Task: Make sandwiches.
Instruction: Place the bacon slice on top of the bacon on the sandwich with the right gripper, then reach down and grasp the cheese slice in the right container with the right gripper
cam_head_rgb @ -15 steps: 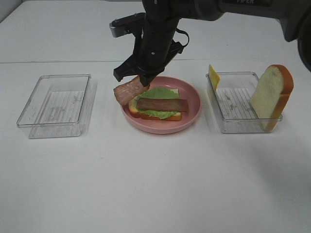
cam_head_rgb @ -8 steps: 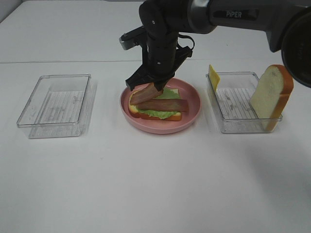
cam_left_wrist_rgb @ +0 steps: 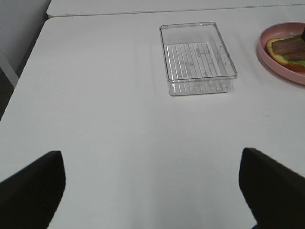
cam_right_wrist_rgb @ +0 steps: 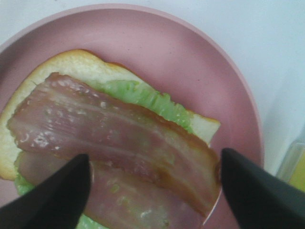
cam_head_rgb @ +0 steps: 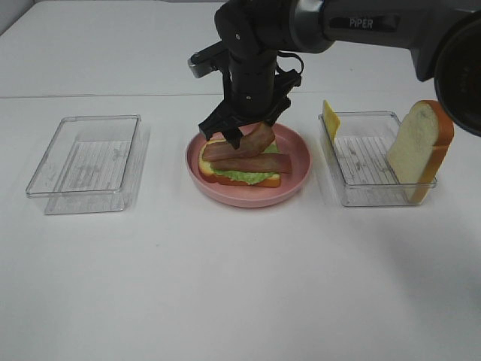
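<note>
The sandwich [cam_head_rgb: 239,164] lies on the round pink plate [cam_head_rgb: 297,162]: a bread slice, green lettuce and two bacon strips. The upper bacon strip [cam_head_rgb: 242,145] lies across the stack with its far end slightly raised. My right gripper [cam_head_rgb: 240,128] hangs just above it, open, with its fingers [cam_right_wrist_rgb: 62,191] on either side of the bacon [cam_right_wrist_rgb: 109,138] and one still touching its raised end. My left gripper [cam_left_wrist_rgb: 152,186] is open and empty over bare table, out of the exterior view. The second bread slice [cam_head_rgb: 419,147] and the yellow cheese slice [cam_head_rgb: 331,119] lean in the right tray.
An empty clear tray [cam_head_rgb: 86,162] stands left of the plate; it also shows in the left wrist view [cam_left_wrist_rgb: 198,52]. A second clear tray [cam_head_rgb: 361,162] stands right of the plate. The plate's edge [cam_left_wrist_rgb: 267,55] shows in the left wrist view.
My right gripper carried the second bacon strip from the plate's left edge over the sandwich. The strip now lies on the stack and the jaws have opened.
</note>
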Available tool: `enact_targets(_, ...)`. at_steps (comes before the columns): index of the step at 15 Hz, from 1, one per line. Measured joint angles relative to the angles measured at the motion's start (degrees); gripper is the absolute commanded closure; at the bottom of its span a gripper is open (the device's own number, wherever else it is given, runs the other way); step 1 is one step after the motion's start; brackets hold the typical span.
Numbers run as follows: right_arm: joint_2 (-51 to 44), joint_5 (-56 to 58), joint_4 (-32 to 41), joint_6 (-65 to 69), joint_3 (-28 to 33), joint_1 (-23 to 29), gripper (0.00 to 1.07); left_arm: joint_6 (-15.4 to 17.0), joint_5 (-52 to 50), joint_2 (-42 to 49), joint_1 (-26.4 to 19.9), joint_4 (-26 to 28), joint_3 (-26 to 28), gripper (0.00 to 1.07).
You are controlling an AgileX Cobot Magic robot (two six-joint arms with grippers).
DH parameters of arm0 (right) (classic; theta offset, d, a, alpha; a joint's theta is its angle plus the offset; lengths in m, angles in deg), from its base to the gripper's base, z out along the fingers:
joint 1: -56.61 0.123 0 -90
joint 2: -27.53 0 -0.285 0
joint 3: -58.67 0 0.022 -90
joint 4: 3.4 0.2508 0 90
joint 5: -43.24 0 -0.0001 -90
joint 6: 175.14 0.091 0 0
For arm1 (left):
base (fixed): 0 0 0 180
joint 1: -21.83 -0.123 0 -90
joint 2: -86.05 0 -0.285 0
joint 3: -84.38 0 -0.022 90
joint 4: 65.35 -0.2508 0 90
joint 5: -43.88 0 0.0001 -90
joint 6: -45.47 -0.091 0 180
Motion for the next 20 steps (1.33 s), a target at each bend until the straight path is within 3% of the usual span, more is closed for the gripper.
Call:
enact_targets(5,-0.5,3.6,-2.7,-0.7,-2.1,0.0,0.1,0.0,0.0,0.0,0.0,0.0,0.0,0.15)
enact_targets(12,-8.9,12.5,-3.0,-5.0,-10.0,-0.9,0.1,0.0,0.0,0.0,0.0,0.0,0.0,0.15)
enact_targets(15,-9.2,16.0,-0.4,-5.0,-11.1,-6.1,0.1,0.0,0.0,0.0,0.0,0.0,0.0,0.15)
enact_targets(18,-9.2,16.7,7.4,-6.1,-11.1,-14.5,0.1,0.0,0.0,0.0,0.0,0.0,0.0,0.15)
enact_targets(20,-9.2,16.9,8.8,-6.4,-11.1,-16.7,0.1,0.0,0.0,0.0,0.0,0.0,0.0,0.15)
